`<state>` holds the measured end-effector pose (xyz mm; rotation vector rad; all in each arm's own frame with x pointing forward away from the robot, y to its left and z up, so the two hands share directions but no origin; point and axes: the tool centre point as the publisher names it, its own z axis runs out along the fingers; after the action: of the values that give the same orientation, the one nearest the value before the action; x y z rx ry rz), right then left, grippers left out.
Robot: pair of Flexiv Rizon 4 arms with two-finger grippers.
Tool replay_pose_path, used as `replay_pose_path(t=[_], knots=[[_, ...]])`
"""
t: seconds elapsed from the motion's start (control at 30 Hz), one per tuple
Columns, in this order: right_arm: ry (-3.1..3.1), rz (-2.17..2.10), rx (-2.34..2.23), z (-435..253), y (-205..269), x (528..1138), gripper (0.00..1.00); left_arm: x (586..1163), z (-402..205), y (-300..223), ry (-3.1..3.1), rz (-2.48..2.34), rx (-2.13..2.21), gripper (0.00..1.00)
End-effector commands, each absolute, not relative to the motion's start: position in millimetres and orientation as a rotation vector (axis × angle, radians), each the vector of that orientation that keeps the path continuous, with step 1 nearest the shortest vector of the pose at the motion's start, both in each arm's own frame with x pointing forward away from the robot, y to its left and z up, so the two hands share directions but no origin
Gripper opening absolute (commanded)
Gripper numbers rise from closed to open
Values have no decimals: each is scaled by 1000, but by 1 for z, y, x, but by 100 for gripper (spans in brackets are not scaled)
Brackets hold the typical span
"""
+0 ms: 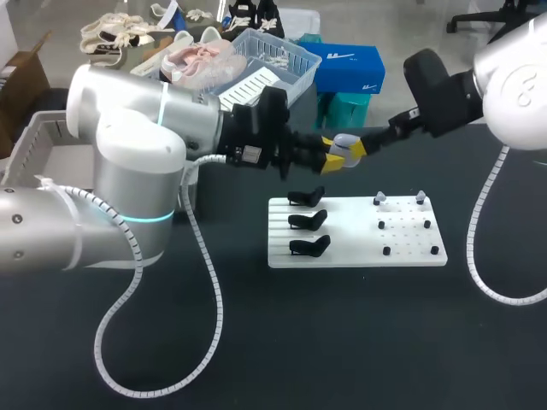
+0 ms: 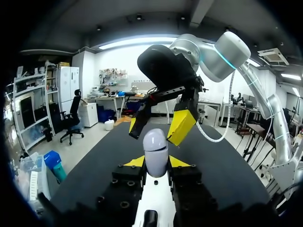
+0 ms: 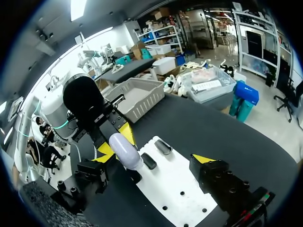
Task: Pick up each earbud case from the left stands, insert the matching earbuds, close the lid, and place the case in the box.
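Note:
A pale lilac earbud case (image 1: 345, 142) is held on its side above the table, lid closed, with my left gripper (image 1: 332, 155) shut on its lower half. In the left wrist view the case (image 2: 155, 152) sits between my own yellow tips (image 2: 156, 162). My right gripper (image 1: 355, 148) faces it from the other side, open, its fingers (image 2: 181, 125) spread on either side of the case's top, one of them touching the lid. From the right wrist the case (image 3: 124, 150) sits just inside my wide-open right gripper (image 3: 154, 161). Two small pale earbuds (image 1: 380, 198) rest on the white board (image 1: 410, 248).
Three black stands (image 1: 308, 221) line the board's left half, below the grippers; small black pegs dot its right half. A grey box (image 3: 137, 97) stands at the table's far left edge (image 1: 38, 145). My left arm's white cable (image 1: 209, 290) hangs over the dark tabletop.

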<state>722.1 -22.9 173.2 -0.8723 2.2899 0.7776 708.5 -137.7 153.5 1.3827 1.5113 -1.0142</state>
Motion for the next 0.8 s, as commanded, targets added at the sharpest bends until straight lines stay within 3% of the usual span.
replay_pose_path(t=[0.03, 0.8], knots=[[2287, 777, -880, 176, -25, 725, 100, 707, 152, -139, 1511, -1014, 1388, 0], [2278, 628, -772, 194, -85, 713, 100, 703, 166, -136, 1425, -1029, 1357, 0]])
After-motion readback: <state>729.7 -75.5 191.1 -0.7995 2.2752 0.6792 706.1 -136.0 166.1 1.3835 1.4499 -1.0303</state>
